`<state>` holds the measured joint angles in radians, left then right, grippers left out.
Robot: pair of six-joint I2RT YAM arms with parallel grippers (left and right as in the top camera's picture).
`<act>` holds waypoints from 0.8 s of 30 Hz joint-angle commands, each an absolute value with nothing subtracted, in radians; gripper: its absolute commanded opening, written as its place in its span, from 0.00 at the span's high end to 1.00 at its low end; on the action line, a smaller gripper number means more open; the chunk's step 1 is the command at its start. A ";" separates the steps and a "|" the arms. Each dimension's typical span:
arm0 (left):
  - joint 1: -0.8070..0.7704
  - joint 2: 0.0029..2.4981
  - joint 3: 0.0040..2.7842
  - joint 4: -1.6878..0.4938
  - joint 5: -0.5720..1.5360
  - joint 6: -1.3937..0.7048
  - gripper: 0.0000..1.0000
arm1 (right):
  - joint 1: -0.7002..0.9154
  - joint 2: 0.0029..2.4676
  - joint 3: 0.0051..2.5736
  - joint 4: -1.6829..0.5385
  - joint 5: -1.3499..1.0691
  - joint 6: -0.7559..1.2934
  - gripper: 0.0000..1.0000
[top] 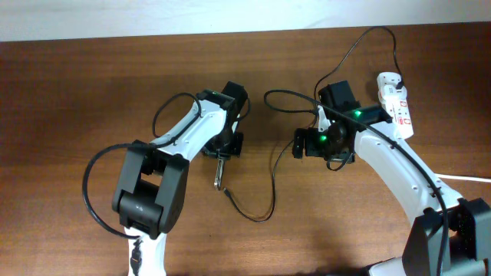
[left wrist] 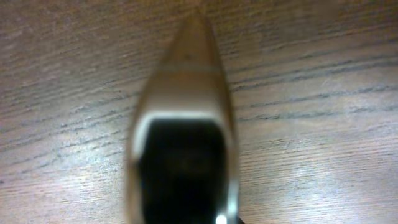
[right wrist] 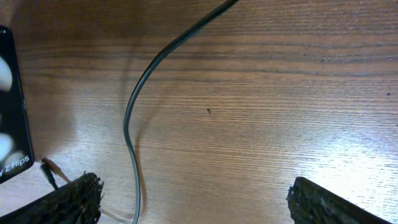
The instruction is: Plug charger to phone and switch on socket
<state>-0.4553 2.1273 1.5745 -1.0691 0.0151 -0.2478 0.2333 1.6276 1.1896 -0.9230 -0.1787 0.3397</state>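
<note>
Phone (top: 220,172): stands on edge at table centre, screen towards the right arm, one end in the left gripper (top: 222,150), fingers closed on it. Charger (top: 273,186): loops across the wood from the socket (top: 397,103) at far right; connector tip (right wrist: 46,169) lies loose just beside the phone. Right gripper (right wrist: 193,205): fingers (right wrist: 68,199) spread wide, empty, cable passing between.

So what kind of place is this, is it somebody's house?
Probably a robot lab or test bench, though little of the room shows. Two robot arms work at a wooden table with a Z Flip5 phone, a black charger cable and a white power strip.
</note>
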 commanded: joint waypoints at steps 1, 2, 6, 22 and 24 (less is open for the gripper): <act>-0.389 2.086 1.665 -1.066 0.126 -0.253 1.00 | 0.231 1.627 1.191 -0.930 -0.287 0.260 0.01; -0.359 2.070 1.677 -1.061 0.195 -0.247 1.00 | 0.232 1.627 1.191 -0.931 -0.344 0.213 0.04; -0.214 2.041 1.678 -1.007 0.562 -0.181 1.00 | 0.268 1.627 1.190 -0.935 -0.385 0.191 0.09; -0.003 2.043 1.525 -0.881 0.803 -0.036 1.00 | 0.537 1.628 1.189 -0.837 -0.362 0.191 0.38; -0.001 2.043 1.505 -0.851 0.805 -0.036 1.00 | 0.555 1.628 1.182 -0.836 -0.326 0.191 0.48</act>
